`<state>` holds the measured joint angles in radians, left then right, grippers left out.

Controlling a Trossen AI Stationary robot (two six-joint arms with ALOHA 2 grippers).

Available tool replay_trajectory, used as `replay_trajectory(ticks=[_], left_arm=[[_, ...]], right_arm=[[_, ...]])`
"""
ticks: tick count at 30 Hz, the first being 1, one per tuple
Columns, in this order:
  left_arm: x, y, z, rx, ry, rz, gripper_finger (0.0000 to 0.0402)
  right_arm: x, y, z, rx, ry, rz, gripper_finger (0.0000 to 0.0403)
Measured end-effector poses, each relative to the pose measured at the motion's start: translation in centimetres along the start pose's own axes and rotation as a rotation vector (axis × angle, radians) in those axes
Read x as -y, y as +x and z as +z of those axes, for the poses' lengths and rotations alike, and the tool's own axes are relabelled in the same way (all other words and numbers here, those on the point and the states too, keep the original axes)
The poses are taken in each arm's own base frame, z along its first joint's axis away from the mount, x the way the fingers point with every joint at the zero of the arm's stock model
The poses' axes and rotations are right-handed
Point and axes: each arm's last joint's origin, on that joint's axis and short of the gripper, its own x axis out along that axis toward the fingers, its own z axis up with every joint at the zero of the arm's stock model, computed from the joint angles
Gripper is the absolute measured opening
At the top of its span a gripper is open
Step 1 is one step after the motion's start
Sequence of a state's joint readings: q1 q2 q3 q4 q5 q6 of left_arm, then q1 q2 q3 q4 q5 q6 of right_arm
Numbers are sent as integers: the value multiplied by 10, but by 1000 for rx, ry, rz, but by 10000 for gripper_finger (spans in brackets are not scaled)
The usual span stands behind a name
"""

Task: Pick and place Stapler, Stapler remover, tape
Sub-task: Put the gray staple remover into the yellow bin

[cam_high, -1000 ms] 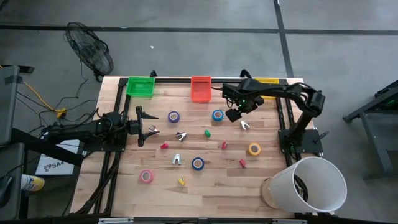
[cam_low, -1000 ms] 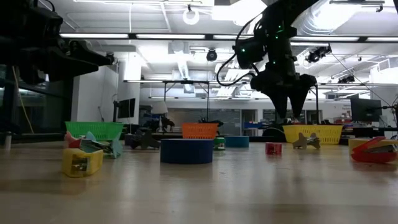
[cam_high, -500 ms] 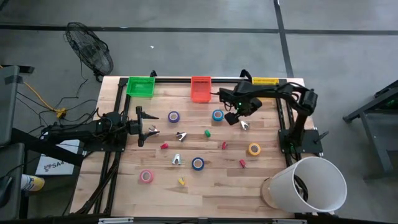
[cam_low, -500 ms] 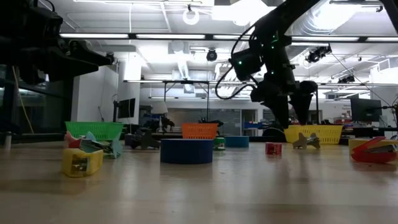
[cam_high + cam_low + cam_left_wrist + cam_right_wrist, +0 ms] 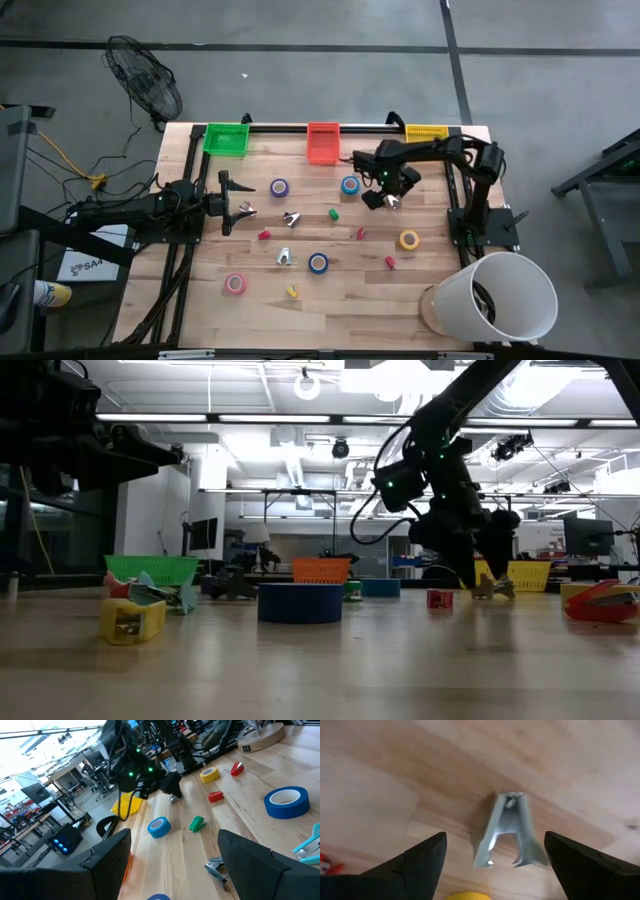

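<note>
Directly beneath our right gripper [image 5: 492, 865] lay a silver staple remover [image 5: 506, 832], and our two dark fingers [image 5: 422, 862] stood spread wide on either side of it, touching nothing. In the wrist view the remover sat flat on the wooden table [image 5: 380, 780], between the fingers and a little ahead of them, its two claw tips pointing back toward us. From overhead, the right gripper [image 5: 383, 196] hung low over that same remover [image 5: 394, 201], with a blue tape roll [image 5: 349, 185] just beside it toward the table's middle. Farther out we saw a yellow tape roll [image 5: 408, 239] nearer the front edge, a second blue roll [image 5: 318, 262] and a pink roll [image 5: 235, 284] well off toward the other arm, and a purple roll [image 5: 279, 187] close to that arm. An orange bin [image 5: 323, 142], a green bin [image 5: 227, 138] and a yellow bin [image 5: 427, 131] lined the far edge behind the gripper.

Our left gripper [image 5: 228, 203] waited at its own side of the table, fingers apart and empty, with another remover [image 5: 291, 218] near it.

We judged the step in hand to be the approach to grasp the staple remover. The next move would call for lowering until the fingers bracketed the metal body, then closing squarely, since the piece is thin and could slide on the wood.
</note>
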<state>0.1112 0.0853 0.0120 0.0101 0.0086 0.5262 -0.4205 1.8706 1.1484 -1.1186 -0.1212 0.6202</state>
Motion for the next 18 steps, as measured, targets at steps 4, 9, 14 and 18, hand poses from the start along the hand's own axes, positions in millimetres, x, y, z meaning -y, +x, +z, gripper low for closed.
replay_trajectory(ticks=[4, 9, 14, 18], left_arm=[[0, 0, 0, 0, 0, 0, 294], [0, 0, 0, 0, 0, 0, 294], [0, 0, 0, 0, 0, 0, 294], [0, 0, 0, 0, 0, 0, 294]], right_arm=[[-1, 11, -5, -13, -15, -10, 328], [-1, 17, -7, -7, -21, -9, 323], [-1, 17, -6, 6, -9, -7, 305], [-1, 17, -5, 8, 16, -2, 281]])
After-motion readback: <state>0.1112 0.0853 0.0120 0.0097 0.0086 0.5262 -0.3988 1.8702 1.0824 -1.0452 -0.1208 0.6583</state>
